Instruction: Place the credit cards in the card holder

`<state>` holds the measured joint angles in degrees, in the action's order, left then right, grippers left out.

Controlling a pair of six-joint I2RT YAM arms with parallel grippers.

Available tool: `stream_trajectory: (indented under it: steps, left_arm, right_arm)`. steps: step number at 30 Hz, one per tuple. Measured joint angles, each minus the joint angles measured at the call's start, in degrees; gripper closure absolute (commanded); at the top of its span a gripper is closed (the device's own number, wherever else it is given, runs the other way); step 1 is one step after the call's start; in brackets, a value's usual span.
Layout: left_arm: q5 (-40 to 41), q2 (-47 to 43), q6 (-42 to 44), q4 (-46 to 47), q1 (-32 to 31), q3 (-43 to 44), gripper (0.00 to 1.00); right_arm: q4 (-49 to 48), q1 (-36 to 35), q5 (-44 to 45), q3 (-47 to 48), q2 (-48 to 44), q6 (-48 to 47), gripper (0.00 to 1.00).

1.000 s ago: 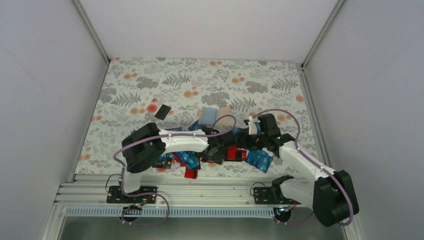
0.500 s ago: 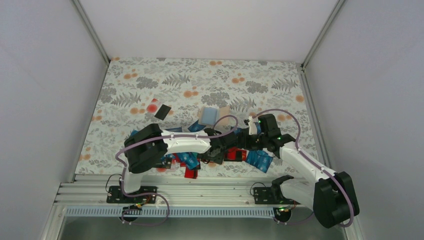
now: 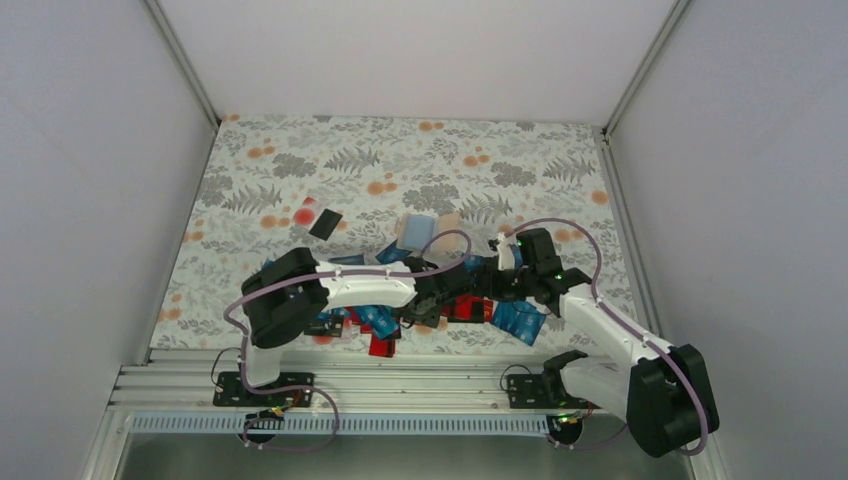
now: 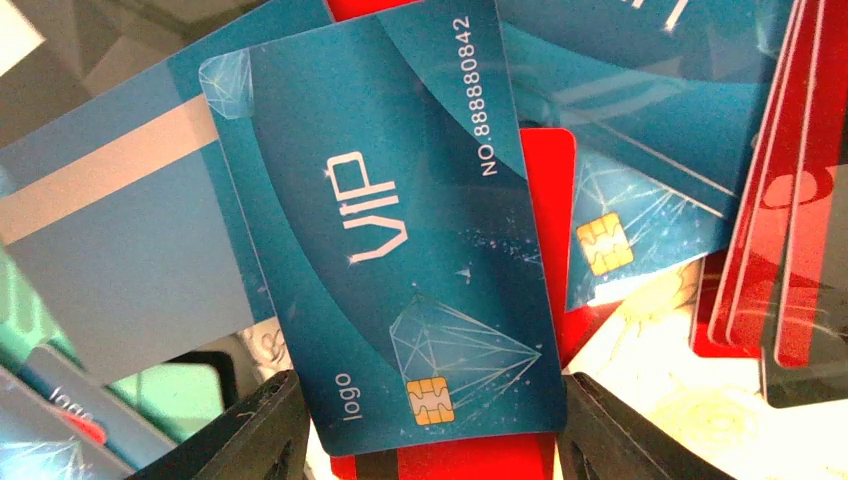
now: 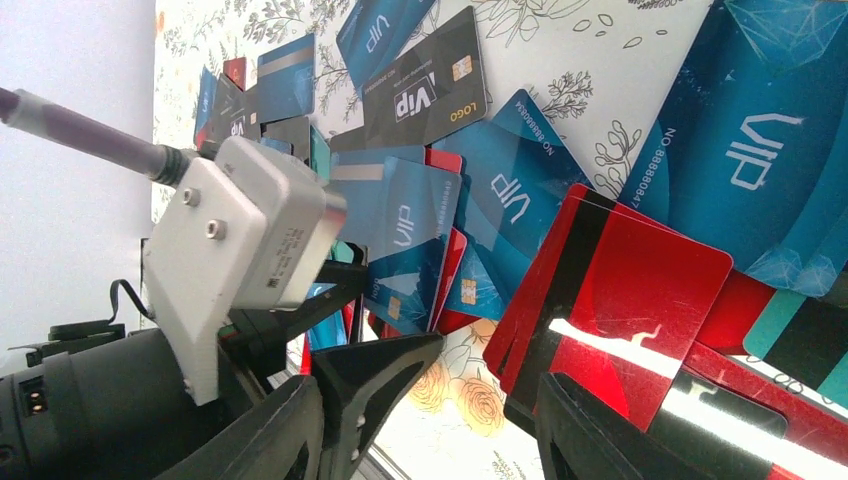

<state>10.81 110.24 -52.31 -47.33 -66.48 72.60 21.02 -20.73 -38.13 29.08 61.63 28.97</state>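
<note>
Now left gripper point(image 4: 425, 440) is partly shut, fingers flanking a blue card point(image 4: 400, 230); right gripper point(image 5: 430, 420) gapes empty over a red card point(image 5: 620, 290) in the pile.

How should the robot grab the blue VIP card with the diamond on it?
Probably by its two long edges near the chip end, coming down from above. The blue VIP card lies flat on top of a red card and others, uncovered, and the left tool has closed with a finger at each side of that end.
</note>
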Motion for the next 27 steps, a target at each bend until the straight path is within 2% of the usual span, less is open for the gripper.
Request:
stream_trajectory:
  steps: [13,27]
  left_arm:
    - [3.9,-16.2,3.7,4.4,0.2,-2.6,0.40]
    - [4.5,-21.7,10.1,12.6,1.2,-4.4,0.40]
  right_arm:
    - [-2.0,0.0,-1.7,1.9,-2.8,3.7,0.46]
    - [-10.4,0.0,-8.9,4.1,-2.1,8.8,0.48]
